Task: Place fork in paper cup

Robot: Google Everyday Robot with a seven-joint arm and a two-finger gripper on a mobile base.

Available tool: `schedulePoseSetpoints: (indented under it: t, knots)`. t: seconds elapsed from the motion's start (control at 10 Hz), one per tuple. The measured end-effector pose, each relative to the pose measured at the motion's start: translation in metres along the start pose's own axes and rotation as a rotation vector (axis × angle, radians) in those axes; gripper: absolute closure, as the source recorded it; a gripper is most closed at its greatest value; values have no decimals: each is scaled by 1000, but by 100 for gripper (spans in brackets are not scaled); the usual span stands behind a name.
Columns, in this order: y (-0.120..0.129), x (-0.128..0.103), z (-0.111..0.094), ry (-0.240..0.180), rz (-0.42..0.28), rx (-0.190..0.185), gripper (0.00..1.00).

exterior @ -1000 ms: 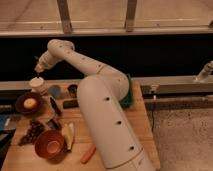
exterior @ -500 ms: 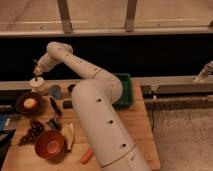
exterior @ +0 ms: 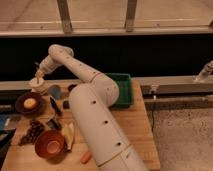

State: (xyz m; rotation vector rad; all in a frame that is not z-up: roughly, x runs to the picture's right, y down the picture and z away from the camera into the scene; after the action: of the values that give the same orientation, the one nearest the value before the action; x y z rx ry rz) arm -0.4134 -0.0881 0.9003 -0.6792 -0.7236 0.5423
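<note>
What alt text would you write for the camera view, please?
A white robot arm reaches across a wooden table, its gripper just above the paper cup at the far left. Nearer lie a dark bowl, an orange bowl, grapes and a blue cup; a green bin sits behind the arm. The fork cannot be made out.

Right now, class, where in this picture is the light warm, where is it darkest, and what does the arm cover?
Camera view: warm, dim light on the wooden table; the band behind it is near black; the pale arm stands out bright and covers the table's middle; the gripper hangs just above the paper cup at the far left corner.
</note>
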Motion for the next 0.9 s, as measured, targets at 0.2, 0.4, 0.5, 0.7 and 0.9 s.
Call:
schedulePoseSetpoints:
  t: [0.2, 0.4, 0.5, 0.7, 0.9]
  knots:
    - [0, 3, 3, 4, 6, -10, 100]
    - [2, 6, 9, 16, 9, -25, 100]
    - [5, 7, 14, 24, 10, -35, 100]
    - [9, 10, 20, 35, 18, -51, 100]
    - [12, 13, 23, 42, 23, -63, 100]
